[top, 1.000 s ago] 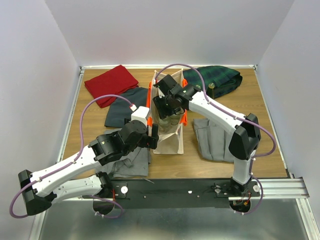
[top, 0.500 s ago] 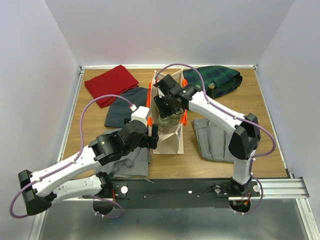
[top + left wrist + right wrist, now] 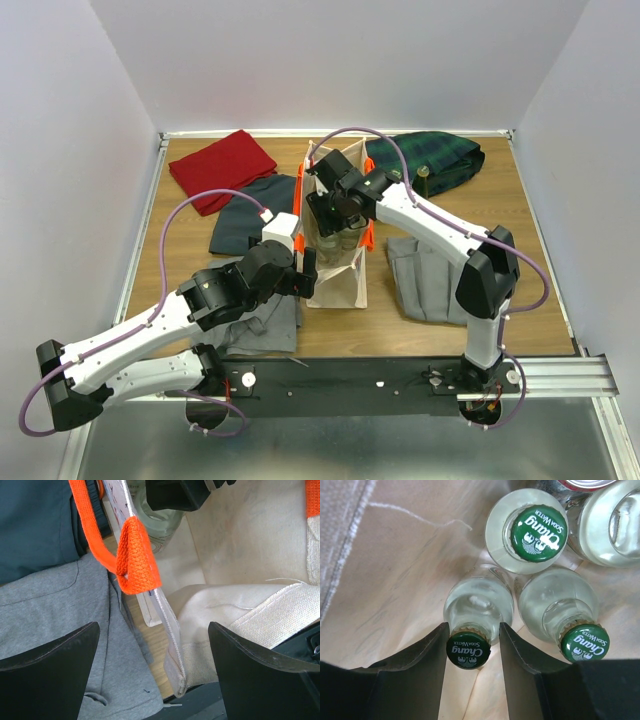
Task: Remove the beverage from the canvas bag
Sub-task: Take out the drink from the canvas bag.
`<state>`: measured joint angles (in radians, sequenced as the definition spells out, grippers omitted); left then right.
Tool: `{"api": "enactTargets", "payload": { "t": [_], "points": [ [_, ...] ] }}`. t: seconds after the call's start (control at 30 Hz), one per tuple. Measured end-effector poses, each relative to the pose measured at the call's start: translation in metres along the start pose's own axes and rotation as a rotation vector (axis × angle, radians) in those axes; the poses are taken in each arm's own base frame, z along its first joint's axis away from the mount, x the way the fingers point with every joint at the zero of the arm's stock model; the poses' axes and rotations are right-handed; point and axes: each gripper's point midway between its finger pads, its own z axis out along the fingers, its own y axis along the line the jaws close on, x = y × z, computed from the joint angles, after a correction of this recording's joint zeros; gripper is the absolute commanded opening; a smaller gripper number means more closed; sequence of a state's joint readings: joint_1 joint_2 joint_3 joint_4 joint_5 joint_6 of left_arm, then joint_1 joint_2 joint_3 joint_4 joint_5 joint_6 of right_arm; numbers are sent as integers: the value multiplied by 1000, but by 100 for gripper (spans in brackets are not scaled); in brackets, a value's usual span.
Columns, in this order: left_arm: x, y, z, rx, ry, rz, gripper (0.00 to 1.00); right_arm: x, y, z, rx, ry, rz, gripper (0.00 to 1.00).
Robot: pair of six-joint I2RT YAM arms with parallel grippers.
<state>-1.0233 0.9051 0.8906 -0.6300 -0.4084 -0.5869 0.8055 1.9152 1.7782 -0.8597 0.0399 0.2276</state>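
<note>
The beige canvas bag [image 3: 340, 285] with orange handles [image 3: 136, 555] stands upright mid-table. Inside it stand several clear glass bottles with green caps. My right gripper [image 3: 472, 630] is lowered into the bag [image 3: 395, 570] and straddles the neck of one beverage bottle [image 3: 478, 602]. Its left finger touches the cap and a thin gap shows at the right finger. Two more capped bottles [image 3: 535, 530] [image 3: 560, 605] stand close beside it. My left gripper [image 3: 152, 630] is wide open around the bag's near left rim [image 3: 170, 630], with nothing pinched.
Grey clothes [image 3: 430, 270] lie to either side of the bag, a red cloth [image 3: 220, 165] at the back left and a dark green plaid garment [image 3: 430, 160] at the back right. A small dark bottle [image 3: 423, 180] stands by the plaid.
The right gripper has sunk slightly in the bag and its jaws have narrowed round the bottle neck. The left arm has not moved.
</note>
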Motion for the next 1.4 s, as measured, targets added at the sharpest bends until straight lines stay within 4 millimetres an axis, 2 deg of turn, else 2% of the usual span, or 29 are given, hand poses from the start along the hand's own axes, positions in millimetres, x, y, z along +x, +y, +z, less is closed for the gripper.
{"api": "enactTargets", "payload": {
  "t": [0.43, 0.53, 0.57, 0.83, 1.27, 1.3, 1.37, 1.4],
  "points": [
    [0, 0, 0, 0, 0, 0, 99, -3, 1, 1, -1, -3, 0, 54],
    [0, 0, 0, 0, 0, 0, 99, -3, 1, 1, -1, -5, 0, 57],
    [0, 0, 0, 0, 0, 0, 99, -4, 1, 1, -2, -6, 0, 62],
    [0, 0, 0, 0, 0, 0, 99, -4, 2, 1, -3, -9, 3, 62],
    [0, 0, 0, 0, 0, 0, 99, -5, 1, 1, -2, -12, 7, 45],
    [0, 0, 0, 0, 0, 0, 99, -6, 1, 1, 2, -14, 5, 39],
    [1, 0, 0, 0, 0, 0, 99, -6, 0, 1, 5, -15, 2, 34],
    [1, 0, 0, 0, 0, 0, 99, -6, 0, 1, 6, -16, -1, 27]
  ]
}}
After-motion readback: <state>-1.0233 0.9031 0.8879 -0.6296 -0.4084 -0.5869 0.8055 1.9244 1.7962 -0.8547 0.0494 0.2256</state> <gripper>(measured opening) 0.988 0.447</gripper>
